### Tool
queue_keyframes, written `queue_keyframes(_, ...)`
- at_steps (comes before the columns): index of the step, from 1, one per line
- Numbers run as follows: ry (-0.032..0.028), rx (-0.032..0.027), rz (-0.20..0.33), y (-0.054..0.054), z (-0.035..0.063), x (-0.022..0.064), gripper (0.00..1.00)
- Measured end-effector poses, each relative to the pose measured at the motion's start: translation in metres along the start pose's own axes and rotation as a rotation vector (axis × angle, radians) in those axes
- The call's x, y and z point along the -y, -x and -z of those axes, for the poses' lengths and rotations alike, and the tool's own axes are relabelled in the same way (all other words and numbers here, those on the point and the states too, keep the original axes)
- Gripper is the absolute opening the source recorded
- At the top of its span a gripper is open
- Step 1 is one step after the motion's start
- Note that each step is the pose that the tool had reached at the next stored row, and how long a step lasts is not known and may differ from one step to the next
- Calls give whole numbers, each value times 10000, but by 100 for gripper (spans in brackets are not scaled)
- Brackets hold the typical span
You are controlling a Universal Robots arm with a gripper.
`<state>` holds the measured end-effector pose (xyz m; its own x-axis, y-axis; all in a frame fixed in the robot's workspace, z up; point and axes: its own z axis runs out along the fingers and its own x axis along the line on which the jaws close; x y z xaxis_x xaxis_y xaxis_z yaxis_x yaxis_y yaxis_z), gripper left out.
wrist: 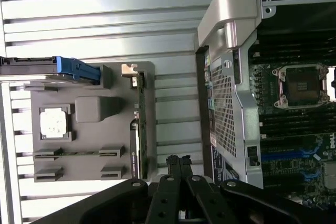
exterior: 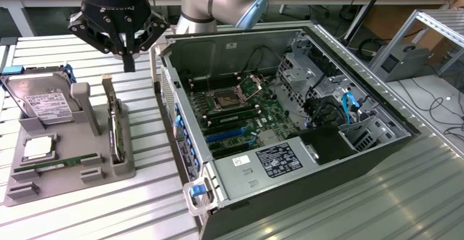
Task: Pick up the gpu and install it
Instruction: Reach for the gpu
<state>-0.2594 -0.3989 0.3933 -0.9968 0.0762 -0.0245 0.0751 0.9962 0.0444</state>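
Your pincer (exterior: 129,63) is clenched on nothing, its fingertips pressed together in the air. The exterior view gives you the height: the gpu (exterior: 114,121) stands on edge in the grey holder tray (exterior: 64,184) below the pincer, clearly apart from it. The wrist view gives you the line-up. The gpu's top edge runs off to one side of the closed fingertips, and the open computer case (wrist: 231,103) lies on the other side, with its CPU socket (wrist: 302,83) in sight.
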Motion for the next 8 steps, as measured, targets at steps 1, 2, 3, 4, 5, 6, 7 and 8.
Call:
queue_keyframes(1, 0, 0, 0, -10, 0, 1, 11)
queue_keyframes(2, 0, 0, 0, -19, 0, 1, 11)
queue_keyframes(3, 0, 0, 0, -32, 1, 2, 11)
queue_keyframes(4, 0, 0, 0, -51, 1, 4, 11)
queue_keyframes(5, 0, 0, 0, -61, 2, 5, 11)
queue_keyframes(6, 0, 0, -1, -77, 2, 6, 11)
queue_keyframes(7, 0, 0, -1, -91, 2, 7, 11)
queue_keyframes(8, 0, 0, 0, -101, 3, 8, 11)
